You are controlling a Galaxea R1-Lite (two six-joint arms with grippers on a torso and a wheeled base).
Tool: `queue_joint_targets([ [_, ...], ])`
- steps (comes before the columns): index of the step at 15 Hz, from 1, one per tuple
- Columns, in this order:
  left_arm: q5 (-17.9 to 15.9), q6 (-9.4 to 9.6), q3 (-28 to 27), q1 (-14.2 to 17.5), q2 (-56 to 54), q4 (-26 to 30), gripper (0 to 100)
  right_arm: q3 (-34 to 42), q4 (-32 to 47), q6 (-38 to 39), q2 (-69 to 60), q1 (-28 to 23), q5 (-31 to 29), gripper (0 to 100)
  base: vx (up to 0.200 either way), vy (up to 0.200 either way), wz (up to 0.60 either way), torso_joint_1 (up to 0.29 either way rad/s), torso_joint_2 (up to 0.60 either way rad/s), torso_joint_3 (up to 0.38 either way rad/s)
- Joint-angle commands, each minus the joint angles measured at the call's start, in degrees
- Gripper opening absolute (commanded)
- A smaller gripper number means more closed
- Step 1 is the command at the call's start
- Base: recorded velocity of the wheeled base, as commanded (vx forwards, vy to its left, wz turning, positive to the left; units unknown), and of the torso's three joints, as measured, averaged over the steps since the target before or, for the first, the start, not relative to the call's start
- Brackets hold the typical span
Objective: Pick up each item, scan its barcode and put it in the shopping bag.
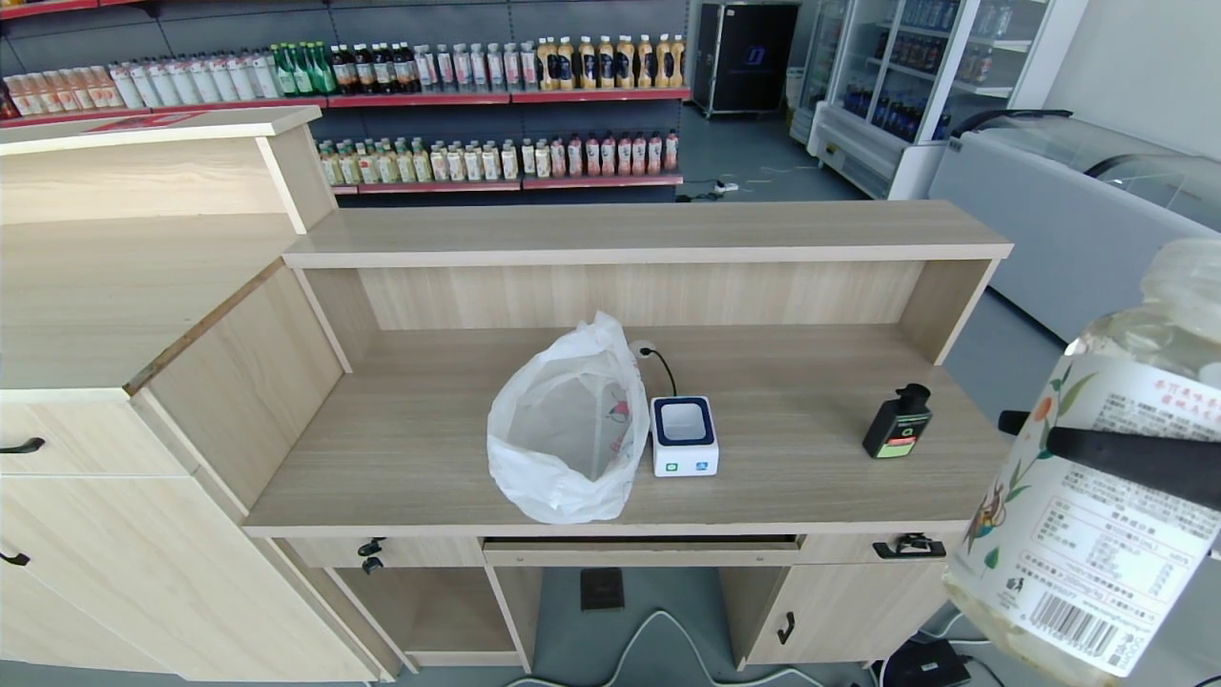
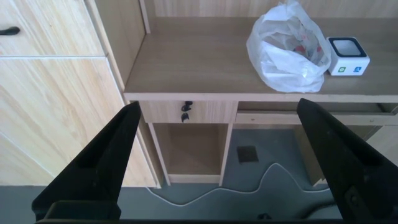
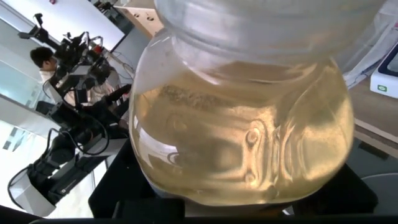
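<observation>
Wooden counter [image 1: 811, 448] with shopping bag [image 1: 563, 429] and scanner [image 1: 684, 436], right tool [image 1: 1111, 450] clamped on bottle [image 1: 1087, 544], left tool [image 2: 217, 155] wide apart.

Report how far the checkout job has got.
Done: nothing clearly sits in the shopping bag yet. In hand: the right tool grips a clear bottle, barcode showing, right of the counter. Left: pass it over the scanner, bag it, then the black bottle. The left tool hangs open.
</observation>
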Motion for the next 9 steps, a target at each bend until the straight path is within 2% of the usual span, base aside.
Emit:
queue_joint_targets([
  [1,0.02,0.02,0.00,0.04,-0.02,0.00,100,-0.40,-0.12,-0.08,0.73,-0.09,0.05,0,0.000,0.000,0.00,0.000,0.00,0.000],
  [3,0.02,0.02,0.00,0.04,-0.02,0.00,100,-0.40,-0.30,-0.52,0.82,-1.06,-0.04,0,0.000,0.000,0.00,0.000,0.00,0.000],
  [5,0.02,0.02,0.00,0.04,-0.02,0.00,100,-0.66,-0.30,-8.61,2.66,-4.04,-1.62,0,0.000,0.000,0.00,0.000,0.00,0.000],
  [7,0.02,0.02,0.00,0.04,-0.02,0.00,100,-0.75,-0.21,-21.18,5.65,-8.44,-10.68,0,0.000,0.000,0.00,0.000,0.00,0.000],
  [9,-0.06,0.02,0.00,0.04,-0.02,0.00,100,-0.22,-0.30,-30.14,7.23,-12.92,-19.03,0,0.000,0.000,0.00,0.000,0.00,0.000],
])
